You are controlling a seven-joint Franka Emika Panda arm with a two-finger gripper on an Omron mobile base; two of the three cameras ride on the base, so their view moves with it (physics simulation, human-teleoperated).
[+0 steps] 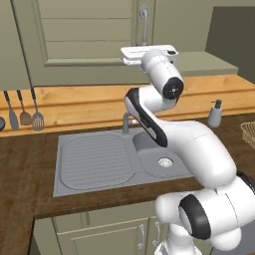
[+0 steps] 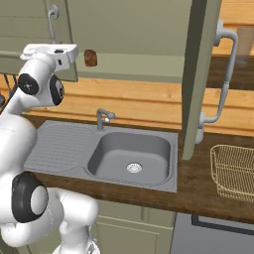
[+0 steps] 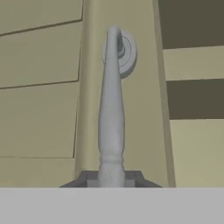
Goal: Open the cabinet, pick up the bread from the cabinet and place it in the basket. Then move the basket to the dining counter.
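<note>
The gripper (image 3: 111, 178) is clamped on the silver handle (image 3: 112, 109) of the cabinet's (image 1: 74, 40) slightly open left door. The right door (image 2: 198, 74) stands open; the bread (image 2: 90, 57) sits inside. The basket (image 2: 233, 171) rests far right on the worktop.

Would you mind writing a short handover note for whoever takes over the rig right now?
Hand: shut on the left door handle of the cabinet; that door is slightly open.
Right cabinet door stands open.
Bread sits on the cabinet shelf.
Basket rests on the worktop right of the sink.
Done: handle gripped.
Left: pull the door open, put bread in basket, carry basket to the dining counter.
</note>
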